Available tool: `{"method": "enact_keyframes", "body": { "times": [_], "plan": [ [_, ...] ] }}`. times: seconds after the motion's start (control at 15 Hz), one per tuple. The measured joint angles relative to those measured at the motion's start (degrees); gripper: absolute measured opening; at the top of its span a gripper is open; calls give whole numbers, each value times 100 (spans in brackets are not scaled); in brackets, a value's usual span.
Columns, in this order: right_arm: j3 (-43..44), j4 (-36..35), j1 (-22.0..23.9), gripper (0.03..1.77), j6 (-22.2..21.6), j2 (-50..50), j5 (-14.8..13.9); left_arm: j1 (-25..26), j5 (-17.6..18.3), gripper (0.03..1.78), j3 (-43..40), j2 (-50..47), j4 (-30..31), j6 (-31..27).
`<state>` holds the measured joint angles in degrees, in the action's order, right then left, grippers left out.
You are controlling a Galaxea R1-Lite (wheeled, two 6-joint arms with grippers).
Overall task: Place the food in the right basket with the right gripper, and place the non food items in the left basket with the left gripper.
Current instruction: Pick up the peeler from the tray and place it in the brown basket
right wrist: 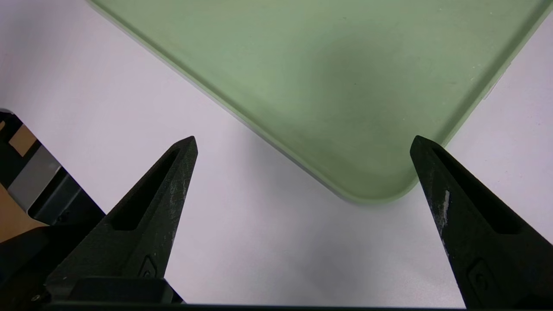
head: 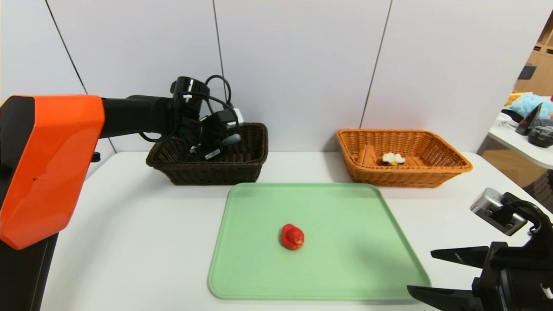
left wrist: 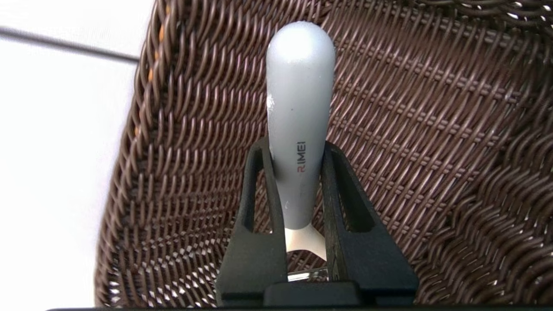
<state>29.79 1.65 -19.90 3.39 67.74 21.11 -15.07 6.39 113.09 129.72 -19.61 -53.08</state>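
Note:
My left gripper point(left wrist: 296, 149) is shut on the peeler point(left wrist: 299, 116), gripping its grey handle just above the white head, and holds it inside the dark brown left basket point(head: 242, 166). In the head view the peeler point(head: 231, 139) hangs over that basket's middle. The waffle wedge point(head: 392, 159) lies in the orange-tan right basket point(head: 449, 166). The small red duck toy point(head: 292, 236) sits on the green tray point(head: 345, 276). My right gripper point(head: 425, 271) stands open and empty at the tray's near right corner point(right wrist: 371, 196).
A white table point(head: 129, 242) carries both baskets at the back and the tray in front. A side table with clutter point(head: 529, 125) stands at the far right. White wall panels close the back.

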Motion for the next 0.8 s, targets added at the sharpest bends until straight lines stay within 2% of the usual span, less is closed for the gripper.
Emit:
{"method": "enact_keyframes", "body": {
  "times": [0.4, 0.47, 0.67, 0.8],
  "plan": [
    [0, -9, -2, 170, 0, -5, 0, -23, 6, 28, 57, 2, 83, 223],
    [0, -7, -5, 170, 2, -5, 0, -30, 6, 35, 59, 2, 71, 230],
    [0, -13, -2, 170, 0, -5, -1, -34, 6, 77, 63, -17, 83, 295],
    [0, -13, 0, 170, 0, -7, 2, -44, 9, 98, 63, -41, 93, 377]
  ]
}}
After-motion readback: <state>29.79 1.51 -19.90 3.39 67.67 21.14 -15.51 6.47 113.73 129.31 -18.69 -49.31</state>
